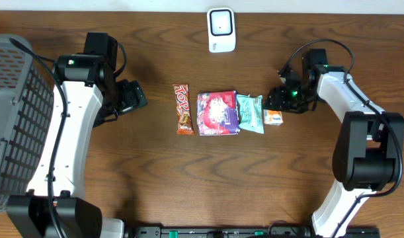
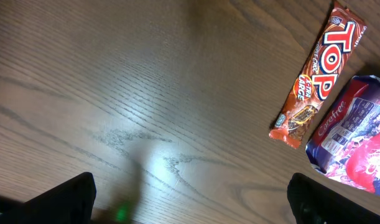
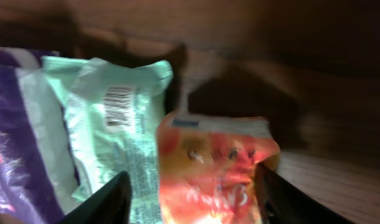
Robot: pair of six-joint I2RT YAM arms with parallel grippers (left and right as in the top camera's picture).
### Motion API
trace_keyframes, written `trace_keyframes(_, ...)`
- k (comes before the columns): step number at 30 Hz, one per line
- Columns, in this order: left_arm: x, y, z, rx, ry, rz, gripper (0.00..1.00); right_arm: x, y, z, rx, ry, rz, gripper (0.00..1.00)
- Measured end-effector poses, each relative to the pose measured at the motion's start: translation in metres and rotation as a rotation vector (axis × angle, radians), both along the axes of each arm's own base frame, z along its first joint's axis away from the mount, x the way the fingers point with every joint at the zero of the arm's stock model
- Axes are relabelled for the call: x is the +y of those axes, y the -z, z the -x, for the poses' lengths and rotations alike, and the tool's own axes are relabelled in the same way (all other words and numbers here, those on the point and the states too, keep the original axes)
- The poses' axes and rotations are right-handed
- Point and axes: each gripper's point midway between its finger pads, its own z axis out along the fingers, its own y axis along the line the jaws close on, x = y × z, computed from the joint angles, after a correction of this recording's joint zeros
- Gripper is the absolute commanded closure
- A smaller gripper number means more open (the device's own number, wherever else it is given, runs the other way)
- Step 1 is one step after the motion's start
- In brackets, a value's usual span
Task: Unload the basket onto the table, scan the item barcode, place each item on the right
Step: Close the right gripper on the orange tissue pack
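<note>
The right gripper, jaws apart, straddles the small orange snack packet on the brown wooden worktop; I think the grasp step is in hand, and next it must clamp firmly.

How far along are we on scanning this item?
Done: nothing looks scanned; the orange packet lies on the table, away from the scanner. In hand: the right hand straddles it, fingers either side, not lifted. Left: grip, lift, present its barcode. Left hand idle, open.
</note>
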Motion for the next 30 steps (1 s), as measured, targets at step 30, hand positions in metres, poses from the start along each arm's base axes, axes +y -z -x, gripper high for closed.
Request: trace_keyframes(30,0.000,0.000,0.000,0.000,0.000,0.000,0.02,-0.026,-0.057,-0.004,0.104,-0.010,0.129,0.32)
